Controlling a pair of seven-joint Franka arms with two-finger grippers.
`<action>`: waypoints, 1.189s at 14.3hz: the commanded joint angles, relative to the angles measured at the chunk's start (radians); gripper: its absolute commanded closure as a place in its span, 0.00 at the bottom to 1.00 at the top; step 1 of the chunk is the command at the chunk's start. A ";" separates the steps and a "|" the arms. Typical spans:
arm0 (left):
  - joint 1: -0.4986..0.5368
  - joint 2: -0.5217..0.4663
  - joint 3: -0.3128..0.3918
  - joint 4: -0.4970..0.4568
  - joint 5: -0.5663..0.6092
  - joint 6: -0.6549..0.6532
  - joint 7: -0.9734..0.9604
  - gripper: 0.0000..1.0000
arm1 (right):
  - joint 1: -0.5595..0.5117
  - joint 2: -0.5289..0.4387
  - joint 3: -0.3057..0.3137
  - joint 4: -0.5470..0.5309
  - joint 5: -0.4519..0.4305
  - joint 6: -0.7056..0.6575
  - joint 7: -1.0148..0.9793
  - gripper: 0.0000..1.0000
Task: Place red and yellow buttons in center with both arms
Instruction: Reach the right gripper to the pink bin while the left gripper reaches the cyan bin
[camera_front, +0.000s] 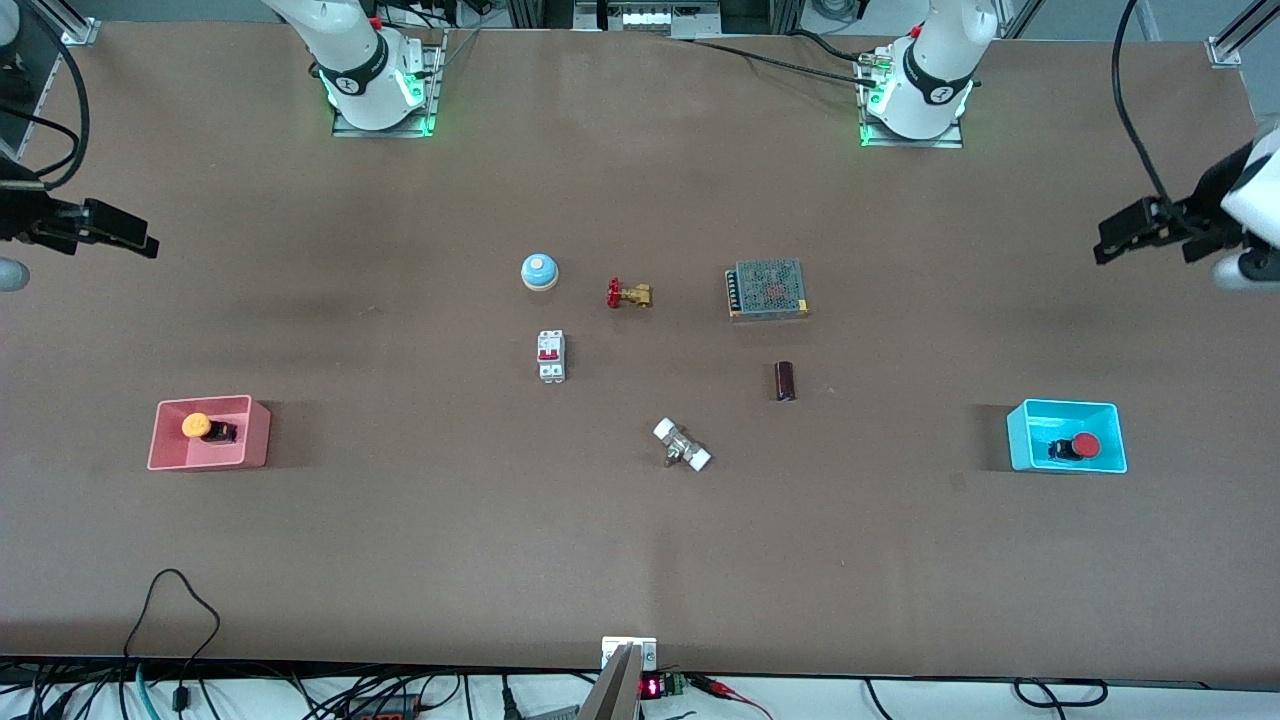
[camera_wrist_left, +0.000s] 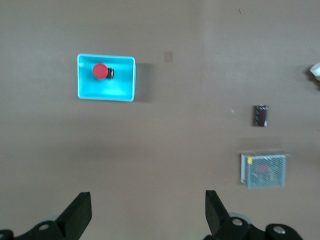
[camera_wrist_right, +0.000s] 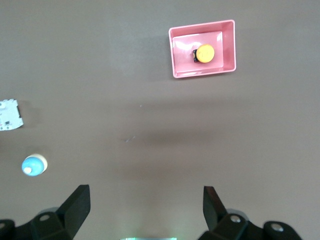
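The orange-yellow button lies in the pink bin at the right arm's end of the table; it also shows in the right wrist view. The red button lies in the cyan bin at the left arm's end; it also shows in the left wrist view. My right gripper hangs open and empty, high over the table's right-arm end, apart from the pink bin. My left gripper hangs open and empty, high over the left-arm end, apart from the cyan bin. The brown tabletop centre is bare between the other objects.
Round the middle lie a blue bell, a brass valve with red handle, a white circuit breaker, a mesh-covered power supply, a dark cylinder and a white-capped fitting.
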 joint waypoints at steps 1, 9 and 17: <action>0.045 0.098 0.008 -0.033 -0.009 0.131 0.089 0.00 | -0.041 0.064 0.016 -0.007 -0.024 0.061 -0.014 0.00; 0.112 0.395 0.005 -0.033 -0.011 0.463 0.092 0.00 | -0.113 0.380 0.016 0.017 -0.018 0.401 -0.064 0.00; 0.195 0.524 -0.005 -0.035 -0.017 0.647 0.224 0.00 | -0.150 0.596 0.017 0.100 -0.009 0.598 -0.182 0.00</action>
